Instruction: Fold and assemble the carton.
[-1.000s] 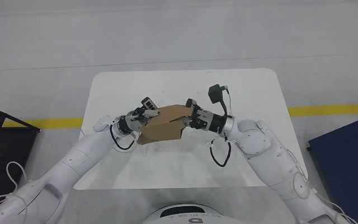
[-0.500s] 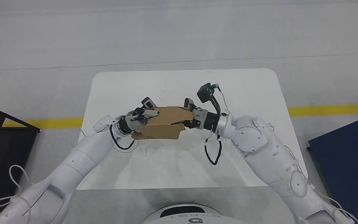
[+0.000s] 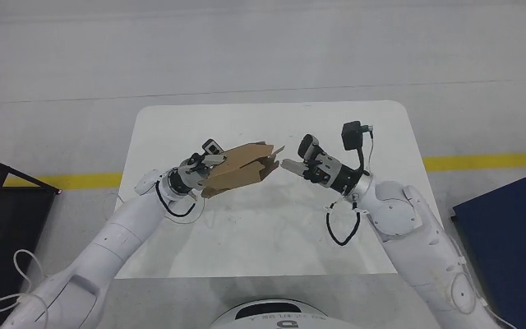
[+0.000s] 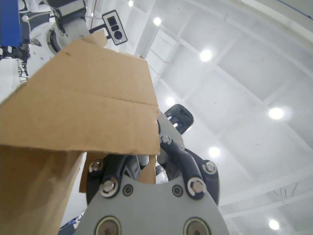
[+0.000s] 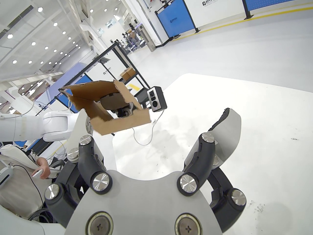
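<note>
**White worktop, carton held aloft by one hand**

White worktop (image 3: 329,230) with rounded corners stands on a pale grey floor crossed by a yellow stripe (image 3: 477,162). Above the worktop's middle, lifted off the surface and tilted, is the carton (image 3: 240,167). It is plain brown corrugated board, half formed into a shallow sleeve with one end open. Its panels are flat and unprinted, with a straight crease running across the broad face. The cut edges look rough, and loose flaps stick out at the open end, one of them bent upward at a corner.

The left hand (image 3: 203,163) grasps the carton at the end nearest its own arm. The left wrist view shows a strip of board passing between the fingers, with part of one grey finger (image 4: 179,118) visible beyond the board's edge. The right hand (image 3: 296,155) is released, its two fingers spread wide and holding nothing. It sits just beside the carton's open end with a small gap between them. In the right wrist view the carton's open mouth faces this hand, and parts of the left hand show inside the sleeve
</note>
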